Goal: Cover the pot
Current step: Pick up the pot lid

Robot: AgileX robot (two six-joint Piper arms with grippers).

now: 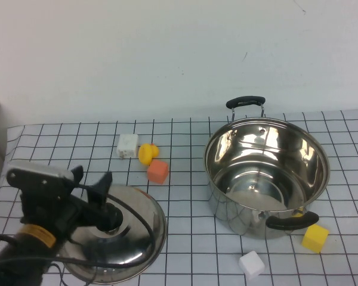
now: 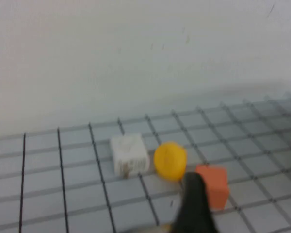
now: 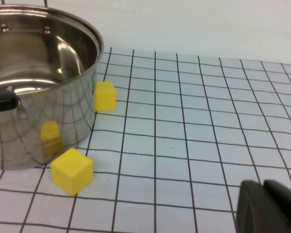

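- Far left, near edge of the grid-patterned table (image 1: 185,250): the left gripper (image 1: 95,199) sits right over the steel lid (image 1: 137,238), fingers well above the black knob (image 1: 110,219). They look open, but they're not pinching the knob or around it.
- The lid is lying flat on the table, well apart from the pot, so the pot is uncovered.
- Just behind the lid, a little cluster: a white block (image 1: 127,145), a yellow round piece (image 1: 146,154) touching or nearly touching it, and an orange block (image 1: 158,171) just in front of that. The left wrist view shows the same three in a row, with one dark finger (image 2: 194,204) poking into the frame.
- Right of centre: the pot (image 1: 266,176), upright, open and nothing visible inside, one black handle at the back and one at the front.
- Near the pot's front handle: a white cube (image 1: 251,264) and a yellow cube (image 1: 315,237) just beside the pot's wall. The right wrist view shows a second yellow cube (image 3: 105,95) close to the pot.
- Right gripper (image 3: 269,206): only a dark bit shows in its own wrist view, well above the table and off to the pot's side. Closed.
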